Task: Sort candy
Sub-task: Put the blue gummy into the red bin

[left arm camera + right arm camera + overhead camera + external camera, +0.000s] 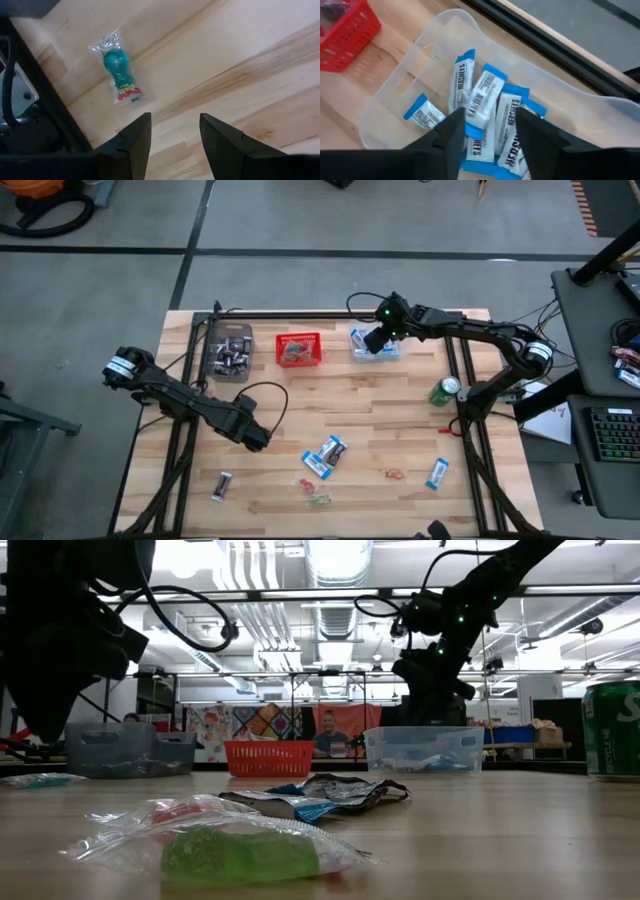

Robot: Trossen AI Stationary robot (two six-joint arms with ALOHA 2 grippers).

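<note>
A wooden table (400, 410) carries 3 containers along its far edge: a grey bin (228, 352) at the left, a red mesh basket (298, 349) in the middle, and a clear bin (374, 348) to the right. A green can (444, 390) stands upright near the right edge.

blue-white packets (485, 107) binned, others scattered (tabletop)
</note>
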